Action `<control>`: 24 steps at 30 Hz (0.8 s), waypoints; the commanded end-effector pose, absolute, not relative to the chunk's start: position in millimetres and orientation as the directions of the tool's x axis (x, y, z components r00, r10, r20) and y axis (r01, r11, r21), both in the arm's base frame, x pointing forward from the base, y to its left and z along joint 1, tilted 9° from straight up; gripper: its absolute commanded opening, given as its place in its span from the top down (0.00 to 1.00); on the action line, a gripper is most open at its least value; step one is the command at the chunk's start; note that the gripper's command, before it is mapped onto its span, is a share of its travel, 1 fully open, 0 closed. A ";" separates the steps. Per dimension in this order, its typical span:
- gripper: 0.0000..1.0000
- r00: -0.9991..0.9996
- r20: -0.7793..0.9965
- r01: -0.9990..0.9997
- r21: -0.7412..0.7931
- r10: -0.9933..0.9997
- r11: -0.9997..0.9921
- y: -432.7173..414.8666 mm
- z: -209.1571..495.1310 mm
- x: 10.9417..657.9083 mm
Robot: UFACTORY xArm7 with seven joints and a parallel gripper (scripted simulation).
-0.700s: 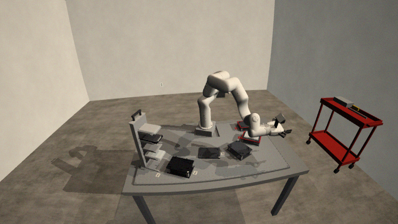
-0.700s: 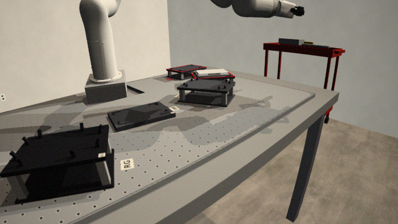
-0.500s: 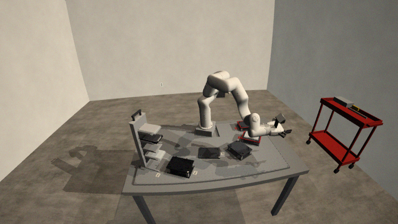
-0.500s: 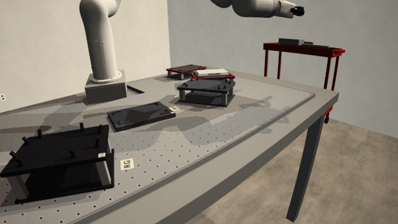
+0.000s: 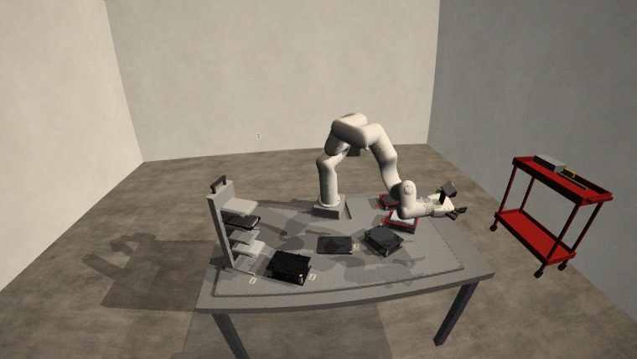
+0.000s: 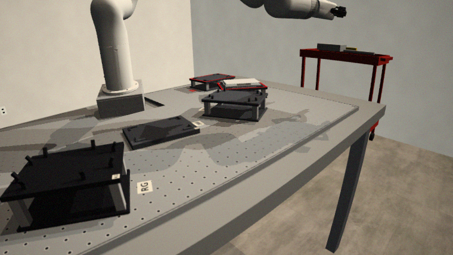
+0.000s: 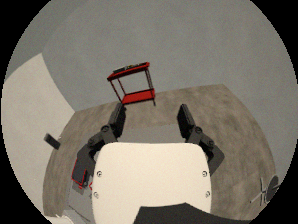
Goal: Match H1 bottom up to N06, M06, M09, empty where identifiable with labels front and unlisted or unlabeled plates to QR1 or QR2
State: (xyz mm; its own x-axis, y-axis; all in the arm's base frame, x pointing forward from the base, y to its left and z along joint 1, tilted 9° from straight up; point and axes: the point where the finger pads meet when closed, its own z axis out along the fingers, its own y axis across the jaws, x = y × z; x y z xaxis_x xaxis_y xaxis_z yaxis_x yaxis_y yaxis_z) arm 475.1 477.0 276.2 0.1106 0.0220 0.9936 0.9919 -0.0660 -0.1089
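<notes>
One arm held its gripper [image 5: 459, 213] wide open and empty past the table's [image 5: 339, 299] 3 o'clock edge, pointing at one red cart [image 5: 562, 184], while one white plate [image 6: 241, 82] sat on a red-rimmed nest [image 6: 261, 86], the hotel [image 5: 217, 218] at 9 o'clock.

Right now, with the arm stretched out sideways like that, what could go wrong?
The open fingers hang past the table edge, toward the red cart; swinging back low might clip the white plate on its red-edged nest. In the plate hotel, one dark plate looks level but could slide when pushed.
</notes>
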 end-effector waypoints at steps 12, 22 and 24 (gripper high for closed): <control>0.00 0.105 0.994 0.993 -0.103 0.017 -0.064 481.1 325.9 468.8; 0.00 0.105 0.994 0.993 -0.103 0.017 -0.064 483.3 355.6 464.5; 0.00 0.105 0.994 0.993 -0.103 0.017 -0.064 483.7 362.2 463.6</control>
State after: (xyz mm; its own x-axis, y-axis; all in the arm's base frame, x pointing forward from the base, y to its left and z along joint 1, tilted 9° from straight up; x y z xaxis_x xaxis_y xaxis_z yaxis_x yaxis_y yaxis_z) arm 465.2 482.5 348.9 0.1078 0.0193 0.9940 0.9922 -0.0653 -0.1063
